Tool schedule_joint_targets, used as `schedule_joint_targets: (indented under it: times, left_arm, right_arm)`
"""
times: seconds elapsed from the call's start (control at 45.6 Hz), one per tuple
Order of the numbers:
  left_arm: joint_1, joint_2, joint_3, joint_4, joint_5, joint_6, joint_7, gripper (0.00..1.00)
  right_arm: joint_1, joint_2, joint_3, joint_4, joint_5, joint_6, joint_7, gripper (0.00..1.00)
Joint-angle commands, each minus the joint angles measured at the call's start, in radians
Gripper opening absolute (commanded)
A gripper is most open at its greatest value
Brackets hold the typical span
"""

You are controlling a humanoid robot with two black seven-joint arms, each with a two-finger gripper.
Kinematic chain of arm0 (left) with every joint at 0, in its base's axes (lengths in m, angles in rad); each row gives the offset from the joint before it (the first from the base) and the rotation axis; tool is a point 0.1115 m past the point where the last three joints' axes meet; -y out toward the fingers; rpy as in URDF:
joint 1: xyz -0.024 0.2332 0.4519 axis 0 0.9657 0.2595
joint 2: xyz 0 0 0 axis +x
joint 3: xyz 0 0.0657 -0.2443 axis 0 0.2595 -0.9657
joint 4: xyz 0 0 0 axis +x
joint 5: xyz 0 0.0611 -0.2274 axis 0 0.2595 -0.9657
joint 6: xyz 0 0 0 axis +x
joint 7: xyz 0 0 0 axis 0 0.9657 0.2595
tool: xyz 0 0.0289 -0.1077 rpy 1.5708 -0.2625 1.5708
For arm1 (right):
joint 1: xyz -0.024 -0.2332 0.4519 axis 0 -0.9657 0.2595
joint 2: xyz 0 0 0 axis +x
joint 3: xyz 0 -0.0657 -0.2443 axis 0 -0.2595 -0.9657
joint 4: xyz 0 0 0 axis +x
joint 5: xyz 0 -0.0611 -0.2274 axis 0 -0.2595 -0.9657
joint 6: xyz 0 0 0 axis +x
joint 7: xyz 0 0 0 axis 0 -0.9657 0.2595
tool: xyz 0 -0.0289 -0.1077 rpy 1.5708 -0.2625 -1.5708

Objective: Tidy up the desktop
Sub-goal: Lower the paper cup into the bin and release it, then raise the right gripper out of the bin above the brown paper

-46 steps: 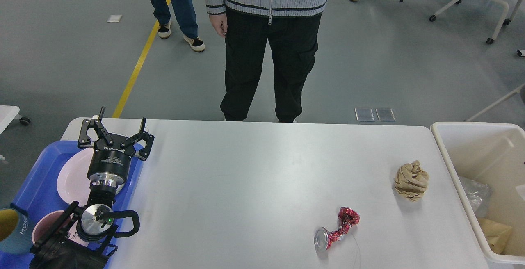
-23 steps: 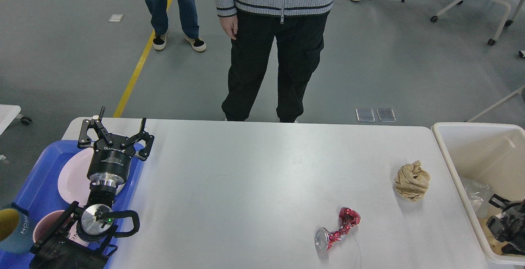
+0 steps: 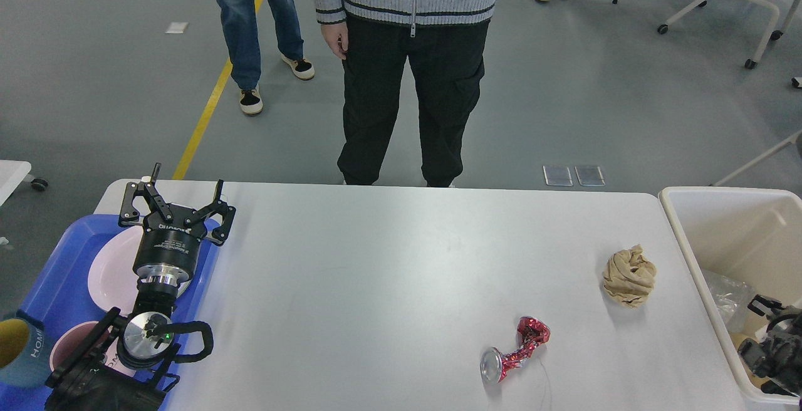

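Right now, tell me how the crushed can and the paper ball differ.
The can is shiny red and silver metal; the paper ball is dull tan. The can is long, twisted and lies on its side; the ball is a rounded crumpled lump. The can lies nearer me, the ball farther back and closer to the bin. Both are crushed litter resting on the desktop, apart from each other.

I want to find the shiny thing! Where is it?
Look at the white desktop, near its front right. The crushed can lies left of and nearer than the brown paper ball. Only it is red, shiny metal with a round silver end.
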Motion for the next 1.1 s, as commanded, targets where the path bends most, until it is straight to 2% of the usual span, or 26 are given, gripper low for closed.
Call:
schedule_joint_targets:
  times: [0.0,0.351,0.636,0.724,0.965,1.074]
  left_arm:
    - [0.0,-0.001,0.0,0.0,0.0,0.0,0.0,0.96]
    - [0.0,0.0,0.0,0.0,0.001,0.0,0.001,0.96]
    - [0.0,0.0,0.0,0.0,0.0,0.0,0.001,0.96]
    - [0.0,0.0,0.0,0.0,0.001,0.0,0.001,0.96]
    - [0.0,-0.001,0.0,0.0,0.001,0.0,0.001,0.96]
    - [0.0,-0.001,0.0,0.0,0.0,0.0,0.001,0.96]
  right_arm:
    - [0.0,0.004,0.003,0.007,-0.001,-0.011,0.0,1.0]
    - [0.061,-0.026,0.006,0.045,-0.002,0.015,0.003,1.0]
    - [0.32,-0.154,-0.007,0.355,-0.004,0.044,0.004,1.0]
    - [0.406,-0.157,-0.026,0.415,-0.007,0.127,0.004,1.0]
    - [0.8,-0.18,-0.145,0.629,-0.108,0.486,-0.011,1.0]
    - [0.986,-0.166,-0.224,0.753,-0.15,0.579,-0.012,1.0]
